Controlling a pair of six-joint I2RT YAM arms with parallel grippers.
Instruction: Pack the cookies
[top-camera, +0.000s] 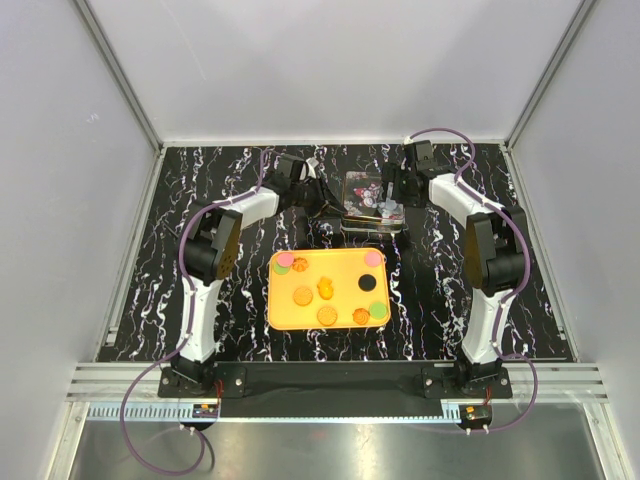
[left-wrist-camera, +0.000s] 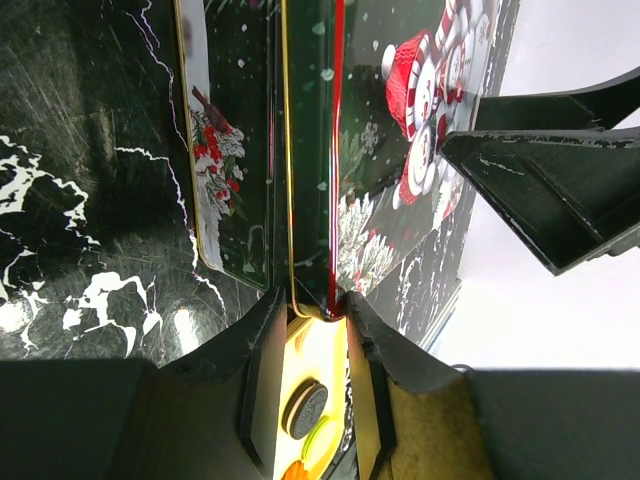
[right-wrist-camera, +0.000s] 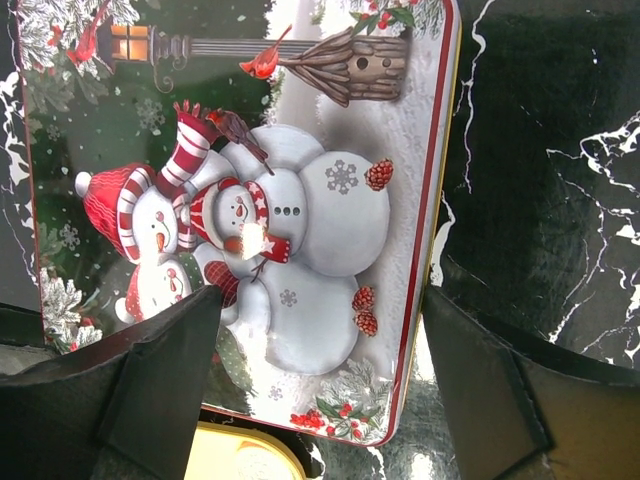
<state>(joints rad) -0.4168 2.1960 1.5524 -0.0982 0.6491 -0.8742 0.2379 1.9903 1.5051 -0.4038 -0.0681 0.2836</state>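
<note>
Ten cookies (top-camera: 326, 316) lie mostly apart on a yellow tray (top-camera: 340, 265), on the base side of both grippers. They are small round discs: four plain orange, two pink, two green, one black, and one orange with a darker top at the tray's far left corner. None sits in the tin.

We see the left gripper (top-camera: 336, 208) clenched on the rim of the tin lid (top-camera: 372, 198). In its wrist view the lid (left-wrist-camera: 400, 150) runs edge-on up from the pinch point (left-wrist-camera: 318, 320), and only a slice of its snowman print shows. Between the fingers (left-wrist-camera: 262, 360) we glimpse a strip of tray (left-wrist-camera: 325, 350) with a black cookie (left-wrist-camera: 305, 410) and the edges of a green and an orange one, cut off by the frame.

The right gripper (top-camera: 390, 208) hangs released over the lid (right-wrist-camera: 300, 200), its fingers (right-wrist-camera: 170, 380) spread. One is over the snowmen and the other is beyond the red-trimmed edge. We cannot tell whether either touches the metal.

Beside the lid, the left wrist view shows a second tin piece (left-wrist-camera: 225, 190) printed with a cardinal and berries; it appears to be the base, though the steep angle leaves that uncertain. From above, it shows as a strip along the lid's near edge. All of this rests on a black marbled table (top-camera: 440, 300), and a corner of the tray (right-wrist-camera: 240, 455) pokes in under the right gripper.
</note>
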